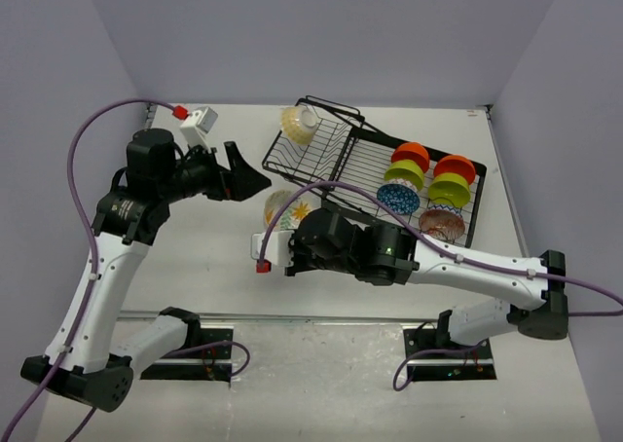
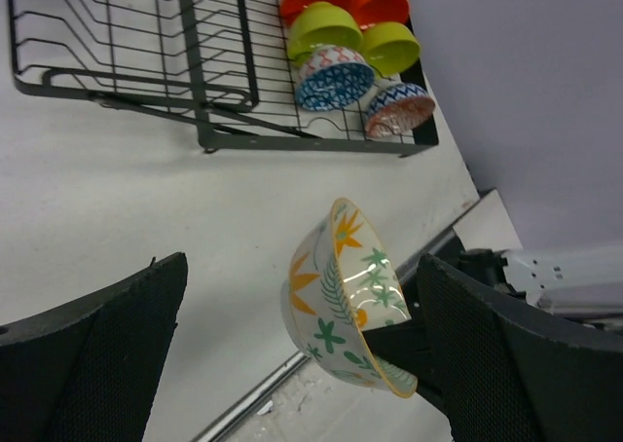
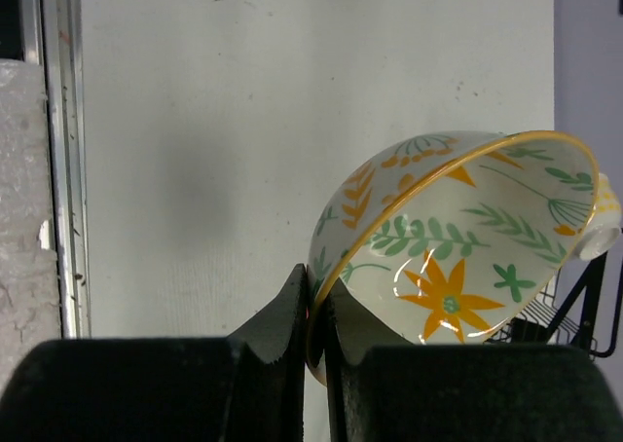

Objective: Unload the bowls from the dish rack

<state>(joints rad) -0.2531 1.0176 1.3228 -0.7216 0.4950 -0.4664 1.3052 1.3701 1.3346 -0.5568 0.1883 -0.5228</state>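
Your right gripper [image 3: 316,301] pinches the lower rim of the glossy white yellow-rimmed floral bowl [image 3: 458,238], which tilts beyond its fingertips; your left gripper [image 2: 302,267] is spread.

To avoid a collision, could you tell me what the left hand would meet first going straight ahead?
Probably the floral bowl, held by the right hand, which lies just ahead between the left hand's open fingers; the dish rack is farther. Depth is uncertain.

Your tally: two orange bowls [image 1: 411,156], two lime green bowls [image 1: 403,174], one blue patterned bowl [image 1: 398,199], one brownish pink bowl [image 1: 441,224], one cream-yellow bowl [image 1: 298,123], one floral bowl [image 1: 280,208]. Eight in all. One dish rack [image 1: 316,158], two sections.
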